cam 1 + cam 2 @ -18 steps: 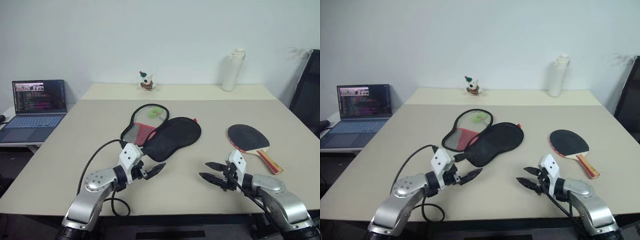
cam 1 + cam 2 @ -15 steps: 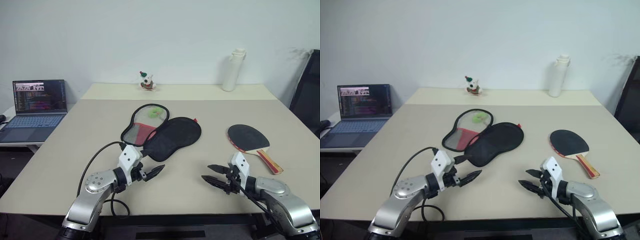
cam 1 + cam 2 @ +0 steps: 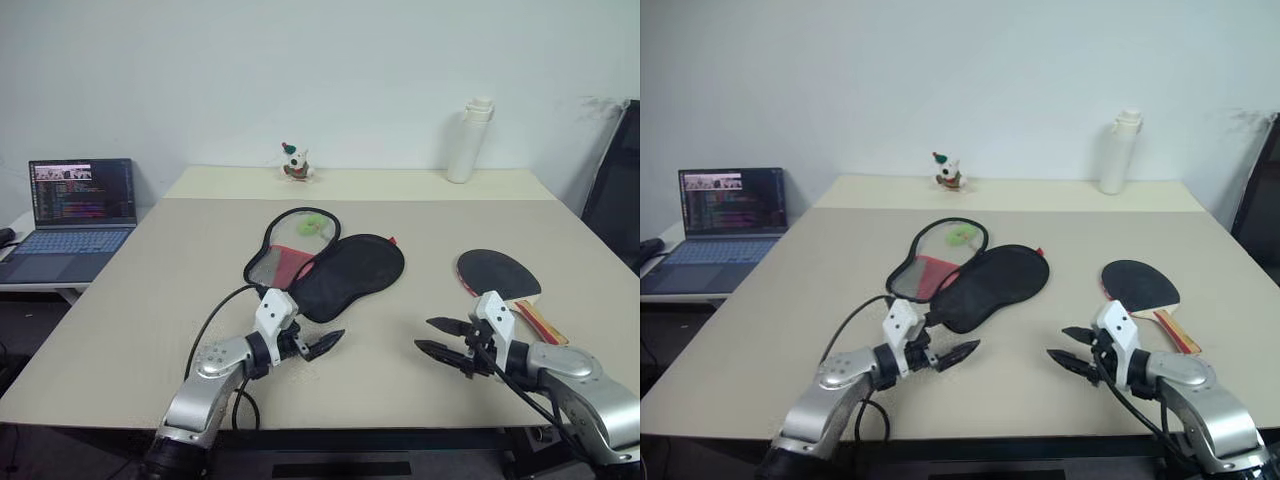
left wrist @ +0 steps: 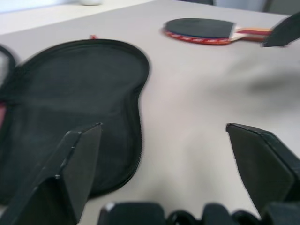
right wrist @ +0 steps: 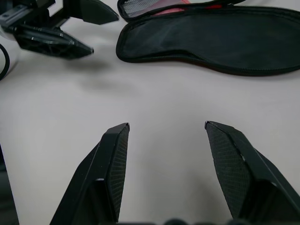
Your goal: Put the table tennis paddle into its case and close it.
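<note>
Case (image 3: 335,268): soft black pouch lying unzipped and spread in two halves near the middle of the table, nothing laid on the black half.
Table (image 3: 150,290): pale beige top carrying everything but the laptop; its near edge is partly hidden behind both arms.
Case, far half: mesh pocket with a red panel under it and a small yellow-green thing inside; what that thing is cannot be made out.
Case, near half: plain black fabric with a zipper rim, its narrow end pointing toward the left gripper.
Case in left wrist view (image 4: 70,108): cut off at the picture's edge, so its second half is mostly hidden.
Laptop (image 3: 68,215): open on a side surface off the table's left edge, cut off at the frame; screen text too small to read.
Table tennis paddle (image 3: 500,280): flat on the table to the right of the case and well apart from it, black face up, striped handle pointing toward the near right; the right arm covers part of the handle.
White bottle (image 3: 466,138): upright at the far right of the table.
Left gripper (image 3: 318,345): fingers spread wide, holding nothing, hovering just short of the case's near end.
Right gripper (image 3: 447,340): fingers parted, nothing between them, above bare table near the paddle.
Small figurine (image 3: 292,162): at the far edge, details too small to tell.
</note>
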`<state>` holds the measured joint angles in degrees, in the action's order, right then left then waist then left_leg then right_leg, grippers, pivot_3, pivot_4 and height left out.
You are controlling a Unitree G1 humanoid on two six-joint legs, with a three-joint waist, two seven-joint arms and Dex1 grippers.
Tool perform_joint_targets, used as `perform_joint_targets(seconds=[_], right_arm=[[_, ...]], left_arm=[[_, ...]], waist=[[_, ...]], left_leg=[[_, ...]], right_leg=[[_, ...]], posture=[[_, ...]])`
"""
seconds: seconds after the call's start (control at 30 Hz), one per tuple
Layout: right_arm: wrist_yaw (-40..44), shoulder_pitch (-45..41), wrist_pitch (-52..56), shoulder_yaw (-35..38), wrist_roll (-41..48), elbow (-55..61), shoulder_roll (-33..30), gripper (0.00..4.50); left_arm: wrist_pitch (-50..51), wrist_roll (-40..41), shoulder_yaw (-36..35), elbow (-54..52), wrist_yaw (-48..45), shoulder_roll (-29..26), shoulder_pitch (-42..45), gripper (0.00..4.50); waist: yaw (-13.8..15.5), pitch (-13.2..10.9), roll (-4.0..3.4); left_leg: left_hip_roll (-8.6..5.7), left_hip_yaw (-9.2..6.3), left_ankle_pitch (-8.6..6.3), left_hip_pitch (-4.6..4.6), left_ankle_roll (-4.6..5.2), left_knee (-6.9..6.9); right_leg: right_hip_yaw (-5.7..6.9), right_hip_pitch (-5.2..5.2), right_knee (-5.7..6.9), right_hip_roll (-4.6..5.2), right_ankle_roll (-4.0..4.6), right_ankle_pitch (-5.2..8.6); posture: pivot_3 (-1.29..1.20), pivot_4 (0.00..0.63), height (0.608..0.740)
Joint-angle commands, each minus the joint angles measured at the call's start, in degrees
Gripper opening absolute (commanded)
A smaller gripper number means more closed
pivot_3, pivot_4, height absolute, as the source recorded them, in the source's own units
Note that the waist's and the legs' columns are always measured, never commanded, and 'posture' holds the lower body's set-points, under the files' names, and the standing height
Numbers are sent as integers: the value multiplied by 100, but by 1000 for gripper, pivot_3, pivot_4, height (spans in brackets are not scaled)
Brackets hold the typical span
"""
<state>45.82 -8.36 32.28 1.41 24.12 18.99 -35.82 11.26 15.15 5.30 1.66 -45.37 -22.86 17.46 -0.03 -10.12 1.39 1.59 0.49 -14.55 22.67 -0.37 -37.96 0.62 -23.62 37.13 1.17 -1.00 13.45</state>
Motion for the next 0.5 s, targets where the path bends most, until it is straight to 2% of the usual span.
perform_joint_targets(seconds=[0.03,0.27,0.5], right_arm=[[-64,-252,196,97,268,425,13,2861],[-110,-756,930,148,885,1023,-81,2861],[-269,-871,924,101,982,1197,-16,2861]], left_arm=[[-249,-40,-92,431,-137,-32,477,4473],[-874,-321,24,2172,-554,-7,1537,4473],[-1189,-393,219,3347,-1575,84,2177,4473]], waist=[[-1,0,0],[-2,0,0],[-3,0,0]], left_leg=[[-1,0,0,-1,0,0],[-4,-3,0,3,0,1],[-4,3,0,12,0,1]], right_leg=[[0,0,2,-1,0,0],[4,-1,-4,-5,0,0],[9,-2,-10,-3,-1,0]], posture=[[0,150,740],[0,150,740],[0,150,740]])
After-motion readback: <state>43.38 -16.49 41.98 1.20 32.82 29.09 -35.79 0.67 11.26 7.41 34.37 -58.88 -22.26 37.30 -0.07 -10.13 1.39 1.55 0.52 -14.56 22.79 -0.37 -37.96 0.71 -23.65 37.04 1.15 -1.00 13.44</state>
